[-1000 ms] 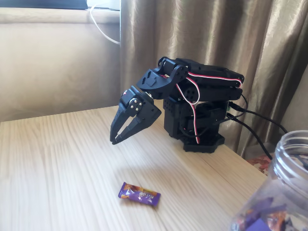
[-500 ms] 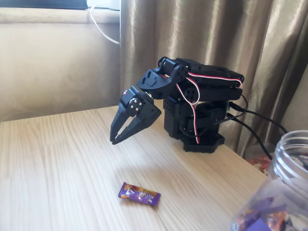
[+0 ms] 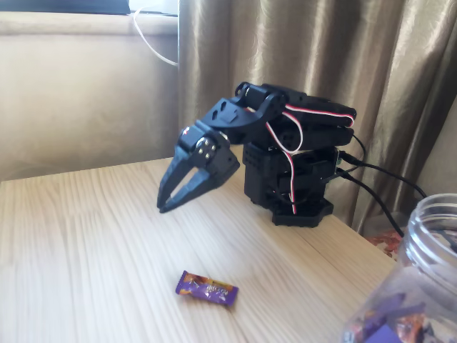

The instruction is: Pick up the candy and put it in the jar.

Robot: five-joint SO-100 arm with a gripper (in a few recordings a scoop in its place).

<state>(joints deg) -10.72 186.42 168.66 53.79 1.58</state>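
One small oblong candy [image 3: 206, 289] in a shiny purple wrapper with orange-gold print is seen lying flat on the pale wood-grain surface [image 3: 86, 243], at about five o'clock from the black two-finger end effector [image 3: 164, 206] and well apart from it. The end effector hangs above the surface, tips pointed down — its fingers narrowly parted, holding nothing. At three o'clock from the candy, the large clear plastic jar [image 3: 428, 236] is cut off by the frame corner — purple wrappers are visible through its wall.
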